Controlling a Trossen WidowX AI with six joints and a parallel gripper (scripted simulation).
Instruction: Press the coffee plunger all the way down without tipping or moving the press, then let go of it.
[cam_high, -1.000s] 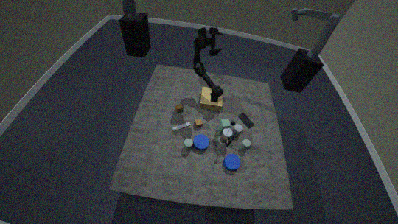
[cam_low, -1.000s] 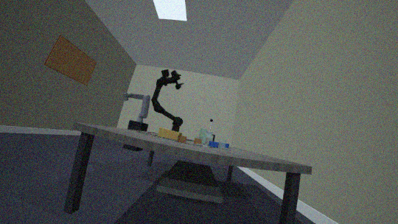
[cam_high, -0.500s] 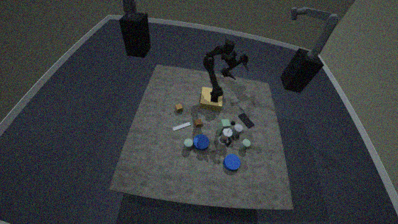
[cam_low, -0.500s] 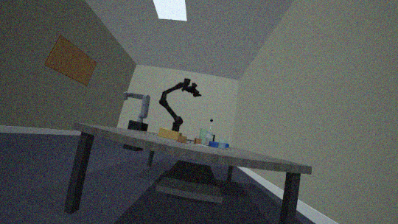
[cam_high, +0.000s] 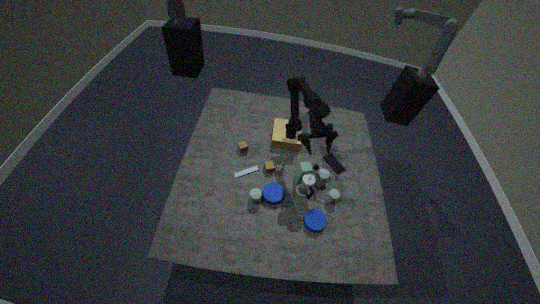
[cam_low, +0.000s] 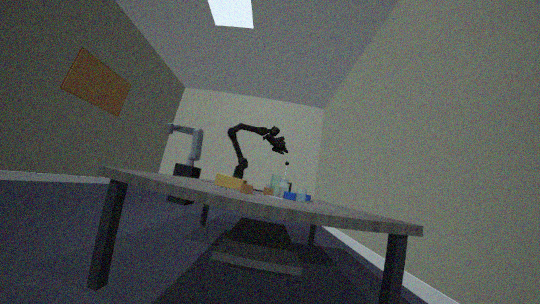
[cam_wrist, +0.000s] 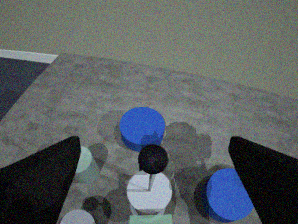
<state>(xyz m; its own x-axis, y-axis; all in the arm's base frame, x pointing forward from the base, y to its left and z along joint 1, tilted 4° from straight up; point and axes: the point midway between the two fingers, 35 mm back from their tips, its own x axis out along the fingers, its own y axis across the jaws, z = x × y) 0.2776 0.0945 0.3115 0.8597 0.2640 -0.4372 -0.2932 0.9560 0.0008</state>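
The coffee press stands upright on the table, its pale round lid (cam_high: 309, 179) (cam_wrist: 149, 192) seen from above; its clear body (cam_low: 284, 185) is faint in the exterior view. The plunger's black knob (cam_high: 316, 167) (cam_low: 287, 163) (cam_wrist: 153, 159) stands high above the lid on a thin rod, so the plunger is up. My gripper (cam_high: 318, 152) (cam_low: 286, 152) (cam_wrist: 157, 144) is open and empty, tilted forward and down. It is above the knob, with a small gap in the exterior view. In the wrist view the knob shows midway between the fingers, a little below the fingertip line.
Near the press are a green block (cam_high: 306, 166), a pale-topped cup (cam_high: 324, 174), mint cups (cam_high: 334, 194) (cam_high: 255, 195) and two blue discs (cam_high: 273, 192) (cam_high: 315, 220). A dark flat piece (cam_high: 334, 163), orange cubes (cam_high: 242, 146) (cam_high: 269, 166), a white strip (cam_high: 246, 171) and a yellow block (cam_high: 280, 129) lie farther off.
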